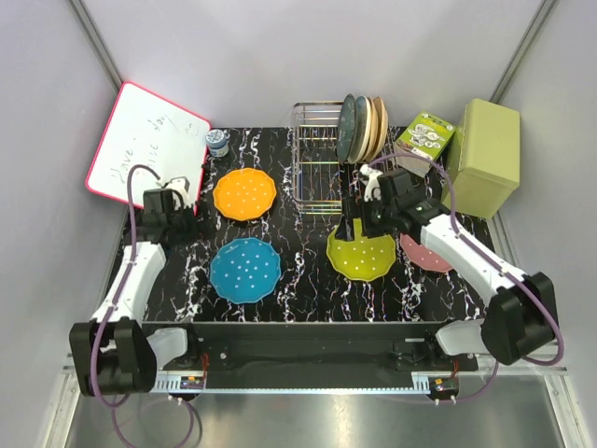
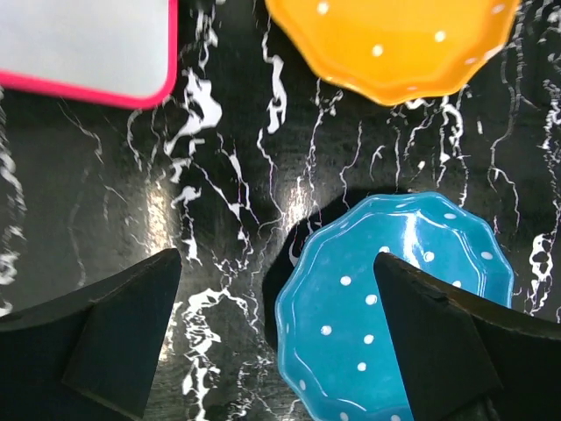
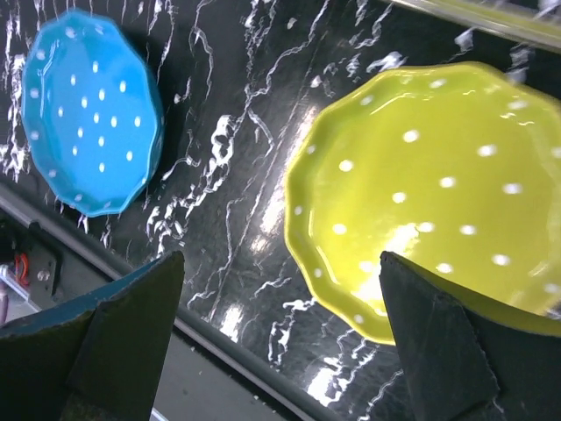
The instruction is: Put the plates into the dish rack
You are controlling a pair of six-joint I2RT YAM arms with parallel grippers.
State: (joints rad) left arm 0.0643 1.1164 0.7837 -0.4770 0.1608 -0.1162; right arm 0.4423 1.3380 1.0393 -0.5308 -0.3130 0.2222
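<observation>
Right claw [image 3: 280, 263] is hanging spread wide, gripping nothing, over the yellow-green plate [image 1: 362, 254] right of centre. Equally spread and empty, the left claw [image 2: 276, 263] is hovering at middle left beside the orange plate [image 1: 244, 193] and blue plate [image 1: 244, 270]. At right the pink plate [image 1: 422, 255] is lying flat, and the dish rack [image 1: 315, 159] is sitting at upper centre.
</observation>
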